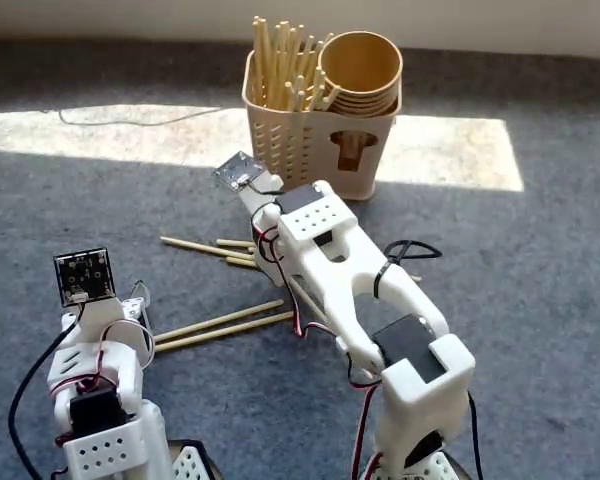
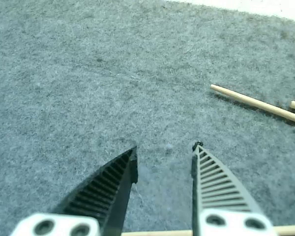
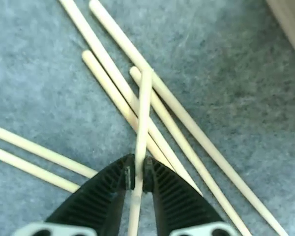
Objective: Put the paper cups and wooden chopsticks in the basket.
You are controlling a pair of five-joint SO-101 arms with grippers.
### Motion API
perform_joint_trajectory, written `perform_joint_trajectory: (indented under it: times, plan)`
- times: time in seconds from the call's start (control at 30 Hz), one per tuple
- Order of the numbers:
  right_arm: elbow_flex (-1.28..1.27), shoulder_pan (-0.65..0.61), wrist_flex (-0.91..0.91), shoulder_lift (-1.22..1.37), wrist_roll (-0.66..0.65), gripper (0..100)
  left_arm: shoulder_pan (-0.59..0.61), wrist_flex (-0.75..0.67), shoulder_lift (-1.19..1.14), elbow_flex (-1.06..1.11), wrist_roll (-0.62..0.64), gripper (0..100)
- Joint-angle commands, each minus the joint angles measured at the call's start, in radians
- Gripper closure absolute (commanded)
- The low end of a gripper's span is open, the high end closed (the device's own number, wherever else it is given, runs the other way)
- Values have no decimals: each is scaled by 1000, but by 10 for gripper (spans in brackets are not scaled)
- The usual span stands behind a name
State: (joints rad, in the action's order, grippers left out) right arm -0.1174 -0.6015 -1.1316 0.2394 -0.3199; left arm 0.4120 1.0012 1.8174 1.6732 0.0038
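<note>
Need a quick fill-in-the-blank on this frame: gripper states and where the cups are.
1. The right gripper is ____ on one chopstick.
2. The left gripper is ____, with a chopstick under the gap.
3. The paper cups sit stacked ____ the basket.
Missing words: shut; open; inside.
</note>
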Motion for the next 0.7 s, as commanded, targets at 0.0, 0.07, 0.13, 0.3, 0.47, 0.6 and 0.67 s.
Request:
perform_joint_trajectory:
  times: [0.0,0.07,0.13,0.3,0.47,0.6,0.67]
  plan:
    - [36,15,-15,-128,54,994,7,-17,7,22,-9,819]
    - [38,28,-45,-168,86,994,7,-17,7,22,-9,819]
    - [41,33,-79,-205,138,994,7,-17,7,22,-9,819]
    - [41,33,-88,-305,285,994,7,-17,7,22,-9,819]
    - [44,28,-88,-401,396,994,7,-17,7,22,-9,819]
    - [45,25,-88,-498,437,994,7,-17,7,22,-9,819]
    - [45,27,-88,-555,462,994,5,-17,7,22,-9,819]
